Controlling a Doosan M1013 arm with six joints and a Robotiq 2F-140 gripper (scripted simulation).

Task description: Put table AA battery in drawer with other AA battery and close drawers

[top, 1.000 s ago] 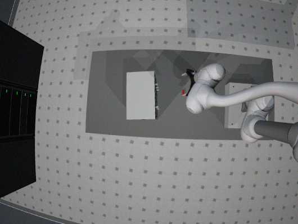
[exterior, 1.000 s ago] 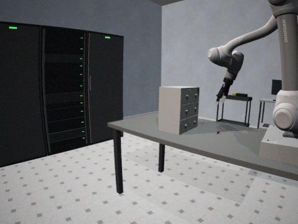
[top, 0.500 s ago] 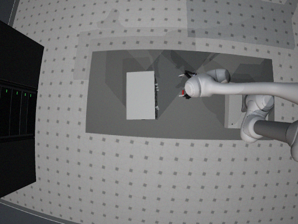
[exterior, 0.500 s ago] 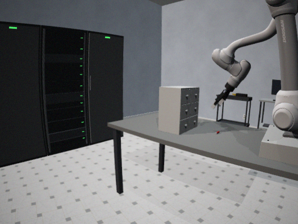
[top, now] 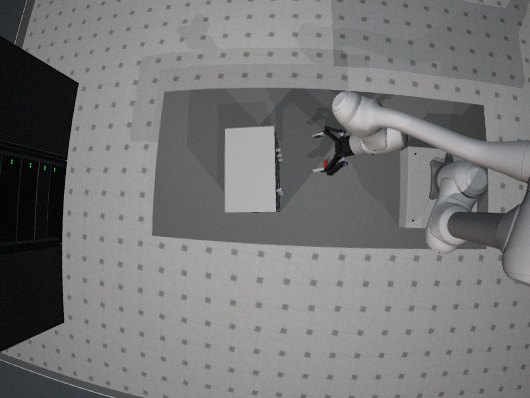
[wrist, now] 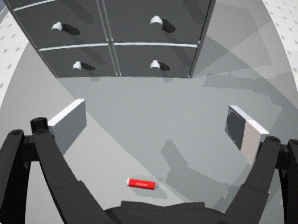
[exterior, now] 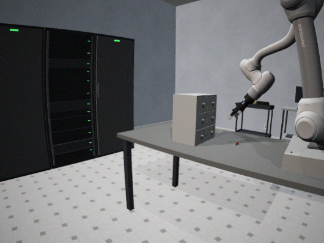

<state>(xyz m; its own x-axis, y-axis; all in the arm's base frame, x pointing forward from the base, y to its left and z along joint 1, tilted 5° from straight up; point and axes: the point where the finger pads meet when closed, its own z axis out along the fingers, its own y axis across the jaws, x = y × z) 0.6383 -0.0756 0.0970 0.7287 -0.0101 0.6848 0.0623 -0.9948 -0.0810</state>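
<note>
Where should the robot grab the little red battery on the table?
Probably around its middle, coming straight down from above. The red battery lies flat on the table, apart from the chest, so all its sides are free. The open gripper should turn so its fingers close across the short width.

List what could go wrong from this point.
1. All six drawers of the chest are shut, so which one holds the matching battery is hidden; opening the wrong one wastes moves.
2. The open, empty end effector points tilted at the drawer fronts; pulling a knob too far could droop or drop the loose tray, or drag the chest.
3. The small red battery lies on the table below the end effector; a low sweep could knock it rolling.
</note>
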